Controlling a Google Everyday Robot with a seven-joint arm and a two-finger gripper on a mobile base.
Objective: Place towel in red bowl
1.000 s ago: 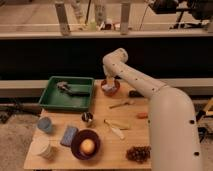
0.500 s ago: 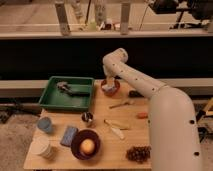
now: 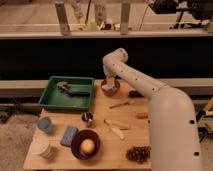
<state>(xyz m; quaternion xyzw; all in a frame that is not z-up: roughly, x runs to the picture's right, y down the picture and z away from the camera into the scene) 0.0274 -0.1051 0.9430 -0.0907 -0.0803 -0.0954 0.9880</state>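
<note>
Matt wooden desk (image 3: 100,112), glossy green plastic tray (image 3: 68,94), smooth white arm with hand (image 3: 109,85) over red bowl (image 3: 110,89), pale cloth towel (image 3: 108,90) inside.

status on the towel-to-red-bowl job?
Nearly done, it seems: a pale cloth towel sits inside the round red bowl at the wooden table's far edge. In hand: the end effector hangs right over the bowl, open and well above the towel. Left: pull the arm clear.
</note>
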